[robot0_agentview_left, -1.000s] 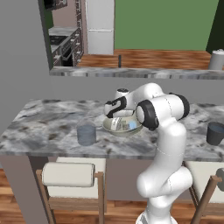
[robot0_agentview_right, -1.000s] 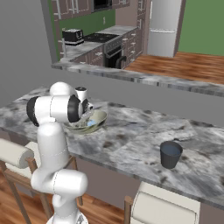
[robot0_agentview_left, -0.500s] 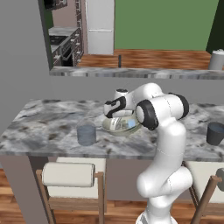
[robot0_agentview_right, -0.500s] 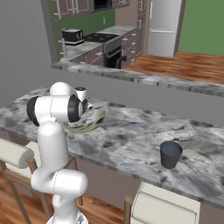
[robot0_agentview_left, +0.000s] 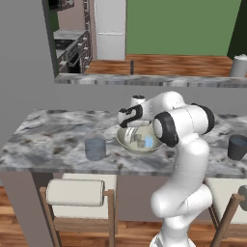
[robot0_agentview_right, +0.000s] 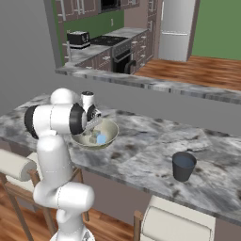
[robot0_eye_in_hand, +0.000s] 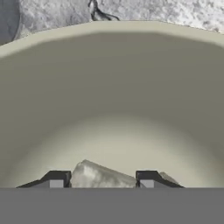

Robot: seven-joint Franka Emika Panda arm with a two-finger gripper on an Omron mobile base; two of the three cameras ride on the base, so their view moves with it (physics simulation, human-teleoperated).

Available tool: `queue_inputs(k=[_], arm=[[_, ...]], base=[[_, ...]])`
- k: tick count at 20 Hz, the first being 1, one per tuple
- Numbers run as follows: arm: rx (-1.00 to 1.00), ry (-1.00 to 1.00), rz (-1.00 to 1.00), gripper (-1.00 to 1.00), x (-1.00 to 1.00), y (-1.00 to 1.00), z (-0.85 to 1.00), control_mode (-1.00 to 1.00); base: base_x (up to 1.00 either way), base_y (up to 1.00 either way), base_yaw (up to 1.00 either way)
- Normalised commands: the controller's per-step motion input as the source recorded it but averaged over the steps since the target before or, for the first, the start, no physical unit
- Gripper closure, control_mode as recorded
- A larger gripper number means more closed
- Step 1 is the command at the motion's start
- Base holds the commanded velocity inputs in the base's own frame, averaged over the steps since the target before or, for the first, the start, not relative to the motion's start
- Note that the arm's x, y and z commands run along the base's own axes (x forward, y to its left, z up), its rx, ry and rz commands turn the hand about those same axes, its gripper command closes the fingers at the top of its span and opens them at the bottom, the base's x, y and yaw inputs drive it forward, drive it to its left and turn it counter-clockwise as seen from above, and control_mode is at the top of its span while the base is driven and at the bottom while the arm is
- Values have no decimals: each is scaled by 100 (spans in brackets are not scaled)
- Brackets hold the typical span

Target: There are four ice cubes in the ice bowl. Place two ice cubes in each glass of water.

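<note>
Beige ice bowl (robot0_agentview_left: 129, 144) sits mid-counter (robot0_agentview_left: 48, 140), your gripper (robot0_eye_in_hand: 101, 180) dipped inside, narrowed around one ice cube (robot0_eye_in_hand: 99, 176). Arm folded forward, wrist angled down. No legible writing.

Hidden and cut-off parts

An ice cube (robot0_eye_in_hand: 101, 177) sits between the gripper (robot0_eye_in_hand: 100, 183) tips, its lower part cut off; contact can't be judged. The arm hides part of the ice bowl (robot0_agentview_left: 126, 143).
</note>
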Motion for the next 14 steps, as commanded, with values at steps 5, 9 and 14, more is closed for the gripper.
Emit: queue_inputs(k=[5, 9, 14], arm=[[9, -1, -4, 100, -49, -23, 83, -100], [6, 0, -9, 100, -67, -16, 99, -100], [2, 0, -12, 100, -89, 0, 60, -100]], base=[[0, 0, 0], [0, 0, 0], [0, 0, 0]])
